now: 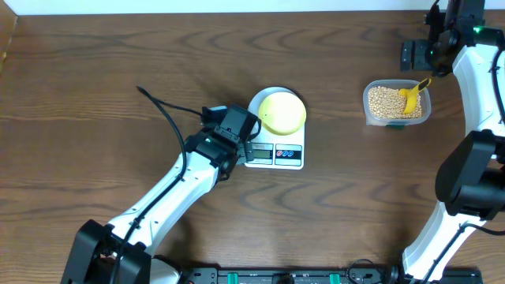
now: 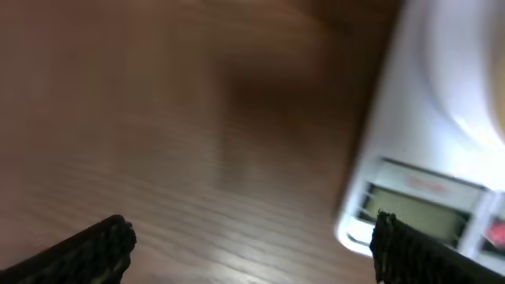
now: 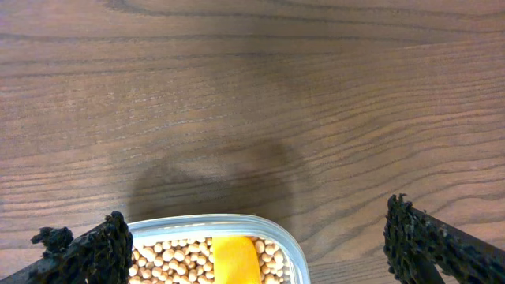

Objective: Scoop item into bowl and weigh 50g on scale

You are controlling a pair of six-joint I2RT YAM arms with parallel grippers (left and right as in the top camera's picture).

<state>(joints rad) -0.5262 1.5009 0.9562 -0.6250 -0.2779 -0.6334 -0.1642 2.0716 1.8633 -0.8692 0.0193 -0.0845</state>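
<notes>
- Bowl (image 1: pixel 282 111): sitting on scale (image 1: pixel 274 155); I see no grains in it.
- Soybeans (image 1: pixel 385 101): in clear container (image 1: pixel 366 102), yellow scoop (image 1: pixel 412 95) lying in heap.
- Left gripper (image 2: pixel 251 229): jaws wide apart, nothing held; scale just outside its right finger.
- Right gripper (image 3: pixel 259 217): jaws wide apart, nothing held; container and scoop low between fingers.
- My judgement: bowl placed; scooping and weighing to 50g not yet done.

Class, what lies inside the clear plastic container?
Visible: tan beans with a yellow scoop lying on them. The floor of the container and the deeper beans are covered.
</notes>
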